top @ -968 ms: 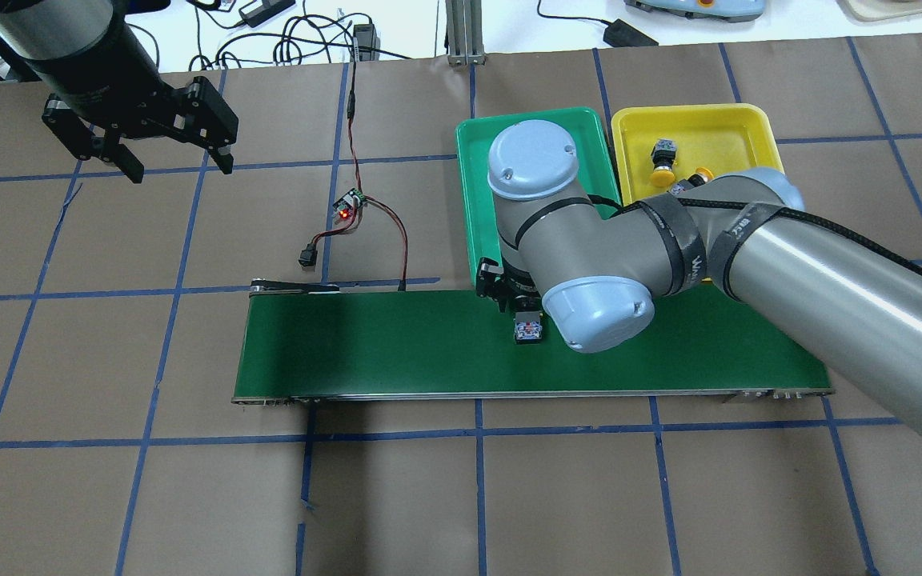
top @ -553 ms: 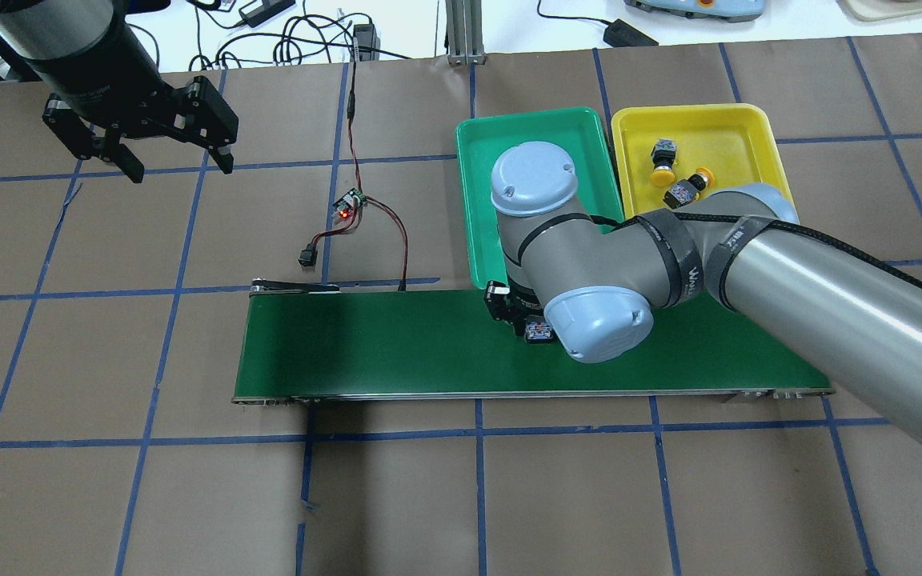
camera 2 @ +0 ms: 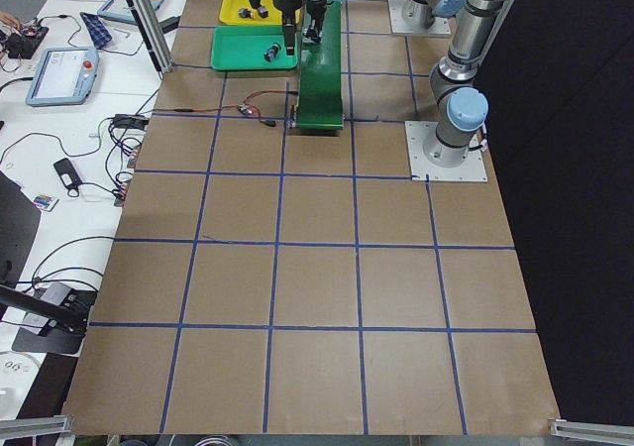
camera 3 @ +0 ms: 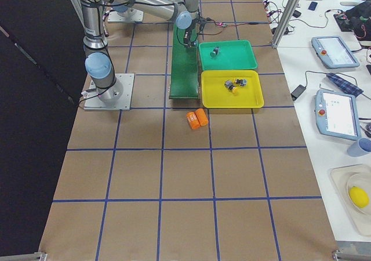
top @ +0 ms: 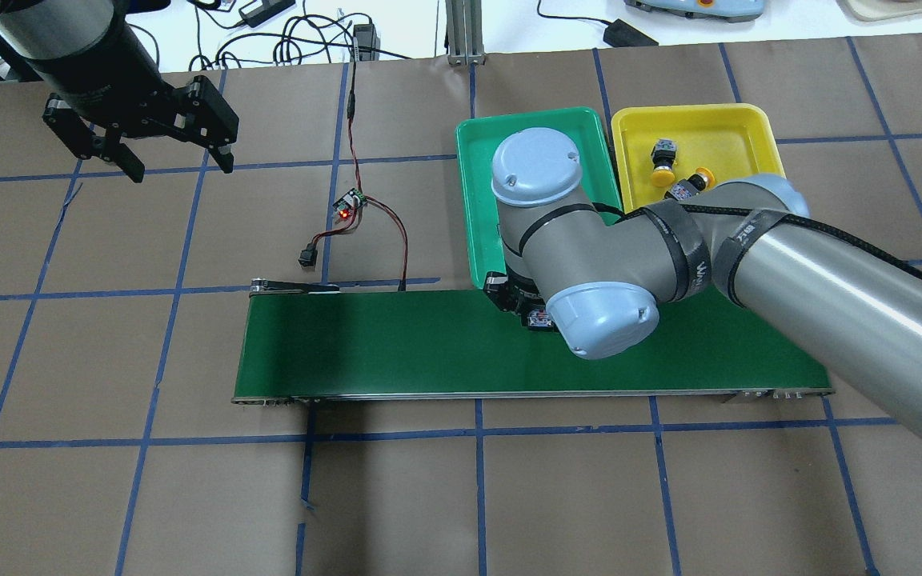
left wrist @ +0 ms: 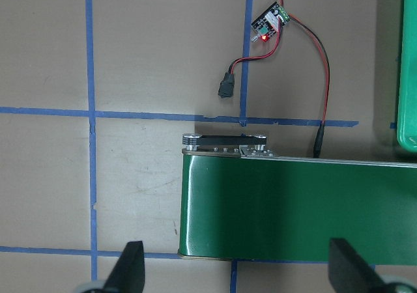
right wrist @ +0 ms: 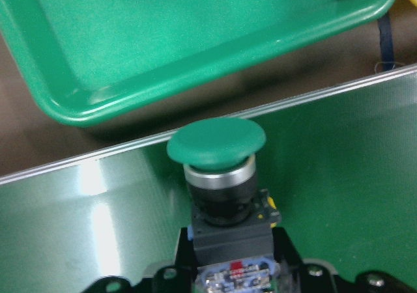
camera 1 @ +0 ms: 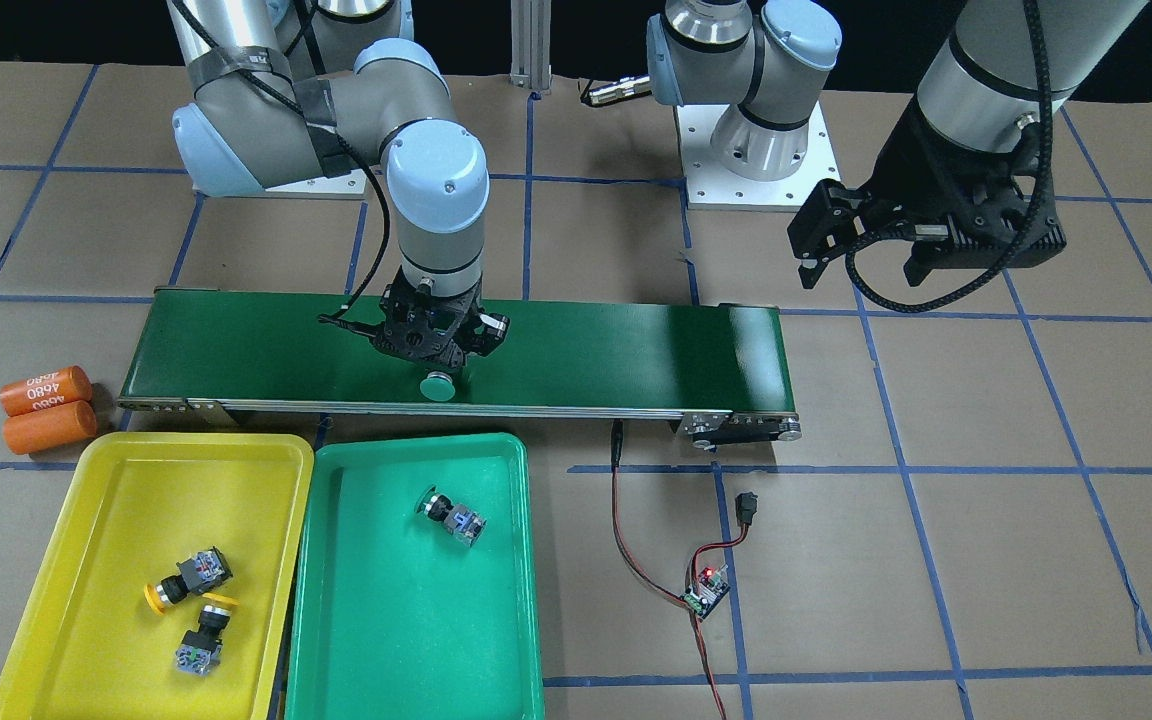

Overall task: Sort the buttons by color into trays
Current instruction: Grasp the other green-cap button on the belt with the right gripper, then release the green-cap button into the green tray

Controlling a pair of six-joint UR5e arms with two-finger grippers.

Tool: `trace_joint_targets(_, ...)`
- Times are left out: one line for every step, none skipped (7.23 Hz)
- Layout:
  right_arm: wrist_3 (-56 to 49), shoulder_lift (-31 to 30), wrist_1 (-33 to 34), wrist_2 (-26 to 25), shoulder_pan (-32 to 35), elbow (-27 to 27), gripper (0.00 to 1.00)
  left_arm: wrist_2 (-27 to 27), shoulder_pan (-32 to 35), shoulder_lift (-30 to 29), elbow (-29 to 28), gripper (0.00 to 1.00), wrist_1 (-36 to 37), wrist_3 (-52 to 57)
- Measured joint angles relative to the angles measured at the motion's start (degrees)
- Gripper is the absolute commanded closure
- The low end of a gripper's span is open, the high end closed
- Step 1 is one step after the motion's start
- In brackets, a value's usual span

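Carrying the last green-capped button (right wrist: pixel 216 143) to its tray looks like the step in hand. Its black switch body is clamped in the right gripper (camera 1: pixel 434 358), with the cap pointing toward the green tray (camera 1: pixel 386 620). In the front-facing view the button sits at centre, over the near edge of the conveyor belt (camera 1: pixel 586 350) and just above the tray's top rim. Whether it clears the belt I cannot tell. The next move calls for crossing that rim, lowering, and releasing beside the green button (camera 1: pixel 451 517) lying inside. Two yellow buttons (camera 1: pixel 181 580) lie in the yellow tray (camera 1: pixel 136 500) at lower left. At upper right the left gripper (camera 1: pixel 861 270) hangs spread and empty, well apart.
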State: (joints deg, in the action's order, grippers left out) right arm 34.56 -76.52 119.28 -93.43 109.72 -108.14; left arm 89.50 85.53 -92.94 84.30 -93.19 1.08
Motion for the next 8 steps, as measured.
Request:
trace_joint_targets(-0.2,-0.5,4.2,-0.1,0.0,0.0,1.00,0.0,0.0,0.0,0.0,0.00,0.1,0.0)
trace_joint_targets(-0.4,-0.4,11.5,-0.2,0.0,0.0,1.00,0.0,0.0,0.0,0.0,0.00,0.2,0.0)
trace_joint_targets(-0.8,-0.1,19.4,-0.3,-0.3,0.1,1.00,0.0,0.1,0.0,0.1,0.00,0.3,0.0)
trace_joint_targets(-1.4,0.4,25.2,-0.5,-0.6,0.4,1.00,0.0,0.0,0.0,0.1,0.00,0.3,0.1)
trace_joint_targets(-2.2,0.7,29.1,-0.7,-1.1,1.3,0.67,0.0,0.0,0.0,0.1,0.00,0.4,0.1)
trace_joint_targets(-3.6,1.0,31.1,-0.8,-1.8,2.2,0.01,0.0,0.0,0.0,0.1,0.00,0.4,0.1)
trace_joint_targets(-4.6,1.2,31.8,-0.8,-2.4,2.8,0.00,0.0,0.0,0.0,0.1,0.00,0.4,0.0)
trace_joint_targets(-4.9,1.3,32.1,-0.7,-2.8,2.8,0.00,0.0,0.0,0.0,0.1,0.00,0.4,0.0)
